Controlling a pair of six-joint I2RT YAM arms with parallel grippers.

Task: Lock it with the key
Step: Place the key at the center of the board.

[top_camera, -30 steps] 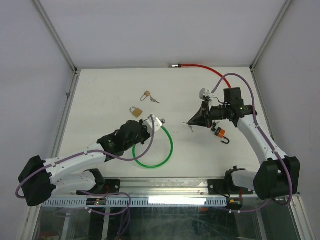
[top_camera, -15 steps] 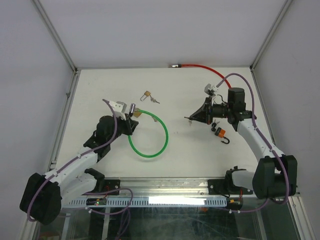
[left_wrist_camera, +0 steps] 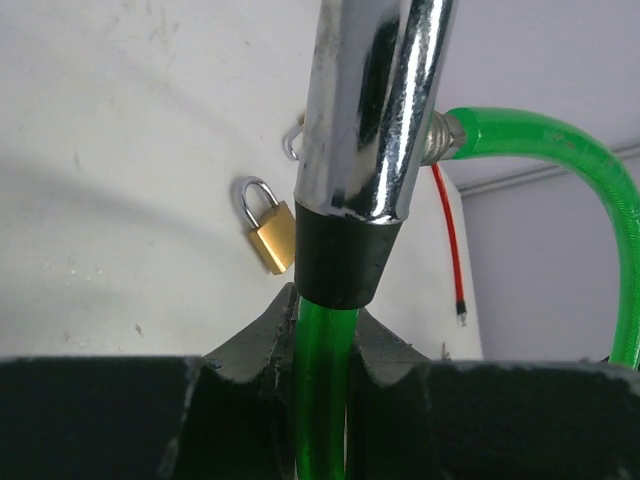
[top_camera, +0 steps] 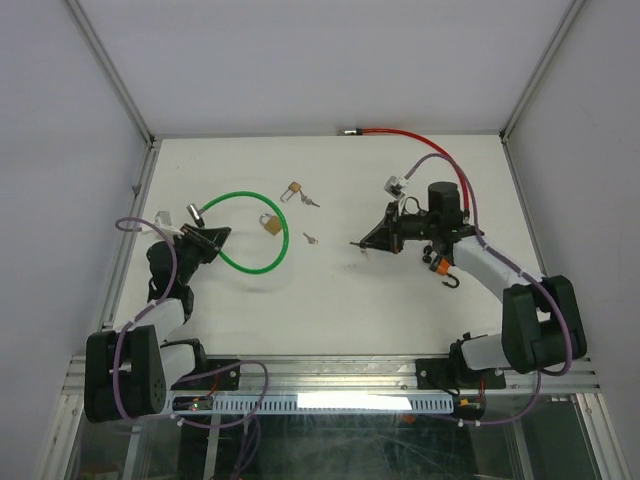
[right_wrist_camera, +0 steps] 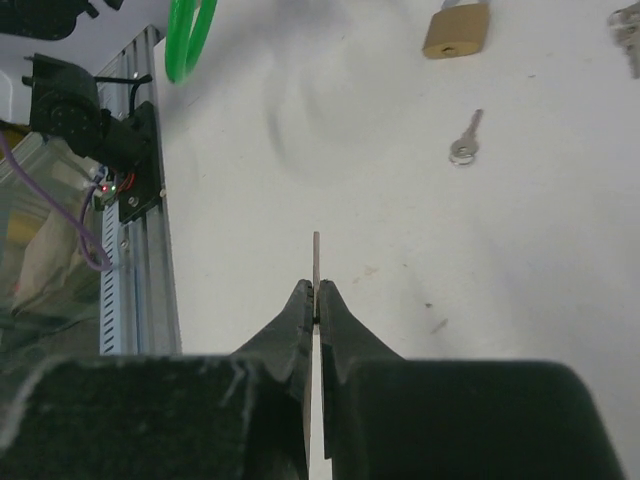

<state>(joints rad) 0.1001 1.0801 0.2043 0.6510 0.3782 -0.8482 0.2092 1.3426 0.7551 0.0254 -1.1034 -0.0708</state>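
Observation:
My left gripper (top_camera: 207, 240) is shut on the green cable lock (top_camera: 268, 210), just below its chrome lock head (top_camera: 191, 212). In the left wrist view the green cable (left_wrist_camera: 322, 345) runs between the jaws and the chrome head (left_wrist_camera: 372, 110) stands above them. My right gripper (top_camera: 366, 242) is shut on a thin flat key (right_wrist_camera: 316, 258), seen edge-on, and holds it over the table's middle. A brass padlock (top_camera: 270, 223) lies inside the cable's loop; it also shows in the left wrist view (left_wrist_camera: 268, 230) and the right wrist view (right_wrist_camera: 457, 30).
A loose key (top_camera: 310, 238) lies right of the padlock, also in the right wrist view (right_wrist_camera: 465, 140). A second small padlock (top_camera: 293, 188) with keys (top_camera: 313, 201) lies further back. A red cable (top_camera: 400, 133) runs along the back edge. An orange-and-black hook (top_camera: 443, 268) lies under the right arm.
My left arm has swung far to the left, dragging the green cable lock with it. My right gripper has shifted left with the key.

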